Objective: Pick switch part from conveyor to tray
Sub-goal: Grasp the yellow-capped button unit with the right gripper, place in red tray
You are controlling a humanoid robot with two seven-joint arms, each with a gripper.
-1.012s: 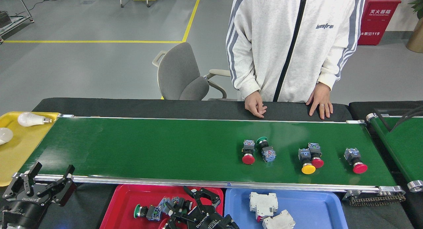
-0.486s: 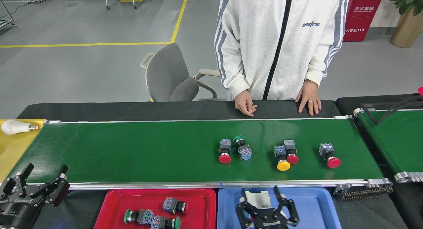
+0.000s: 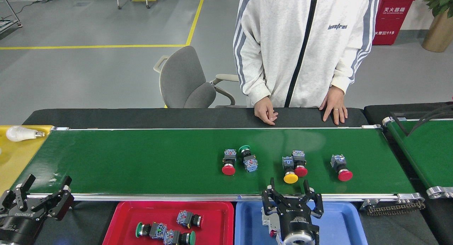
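My right claw [image 3: 291, 192], fingers spread wide and empty, is hovering at the near rail below the yellow-capped switch part [image 3: 289, 171] lying on the dark-green conveyor belt [image 3: 141, 163], touching a red-capped switch [image 3: 299, 164] I'm risking knocking.

Bright, even overhead light fills the sharp frame, with a faint sheen on the green conveyor [image 3: 141, 160] near its far rail.

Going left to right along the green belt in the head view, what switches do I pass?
Red-capped switch → green-capped switch → yellow-capped switch → red-capped switch touching it → lone red-capped switch.
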